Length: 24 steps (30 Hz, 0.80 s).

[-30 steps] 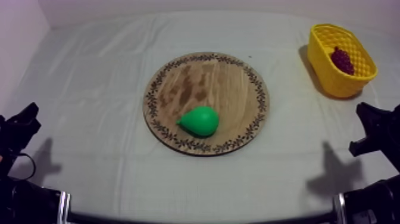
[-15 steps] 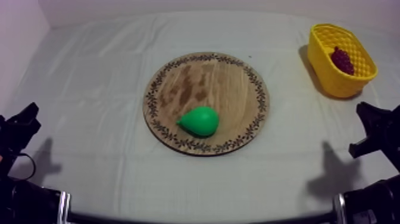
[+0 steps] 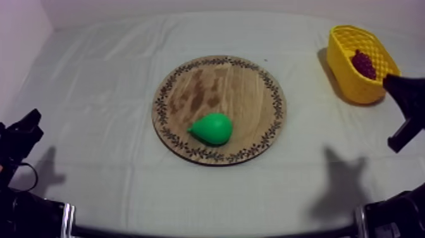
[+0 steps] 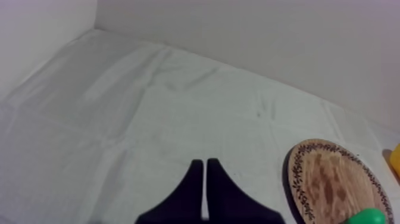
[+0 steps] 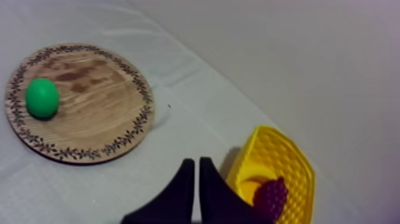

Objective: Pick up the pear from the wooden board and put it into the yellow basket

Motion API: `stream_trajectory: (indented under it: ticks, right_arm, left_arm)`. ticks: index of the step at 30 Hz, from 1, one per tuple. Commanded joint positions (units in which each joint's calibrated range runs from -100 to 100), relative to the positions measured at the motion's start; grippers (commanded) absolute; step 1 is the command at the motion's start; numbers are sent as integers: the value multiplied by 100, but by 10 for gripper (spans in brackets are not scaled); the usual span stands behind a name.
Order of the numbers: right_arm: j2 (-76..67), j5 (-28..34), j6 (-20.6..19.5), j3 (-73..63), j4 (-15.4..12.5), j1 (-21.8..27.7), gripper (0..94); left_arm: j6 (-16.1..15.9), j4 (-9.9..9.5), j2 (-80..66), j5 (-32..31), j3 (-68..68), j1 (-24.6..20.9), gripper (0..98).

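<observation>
I am looking down on a table under a pale cloth (image 3: 95, 95). The green pear (image 3: 212, 128) is lying on the board (image 3: 215, 85), toward its near edge, inside the patterned rim and touching nothing else. The basket (image 3: 351, 88) is standing at the far right of the cloth, well apart from the board, with grapes (image 3: 363, 63) already lying in it. My right claw (image 5: 196, 170) is hovering near the basket, on its near side, with its two fingers lying together as a narrow wedge and gripping nothing. My left claw (image 4: 205, 173) is sitting low at the left side, likewise closed and empty, well apart from the board. I am judging this to be the opening step, the reach, since nothing is being held and the pear is not yet touched. The next move is calling for the right claw to spread its fingers, cross to the board and come down astride the pear's rounded body. For room, the cloth between basket and board is lying bare, so the way across is looking open. The basket's wall is sitting close to the right claw, so I am minding it on any swing. The grapes are taking up part of the basket, which is leaving the free part for the drop.
</observation>
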Motion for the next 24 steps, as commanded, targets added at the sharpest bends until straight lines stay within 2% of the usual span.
stream_trajectory:
  ticks: [1,4,8,17,24]
  right_arm:
    - [793,422,53,-1144,-26,-149,5]
    - [1531,891,-8,-2049,16,-364,6]
    - [2519,1429,-141,-3177,205,-781,6]
    - [4478,2639,-548,-5219,864,-1752,6]
    - [5826,3830,-1020,-6474,1478,-2437,7]
  left_arm:
    - [1,-2,0,-1,0,1,1]
    - [1,-2,0,-1,0,1,1]
    - [1,-2,0,-1,0,1,1]
    - [1,-2,0,-1,0,1,1]
    - [1,-2,0,-1,0,1,1]
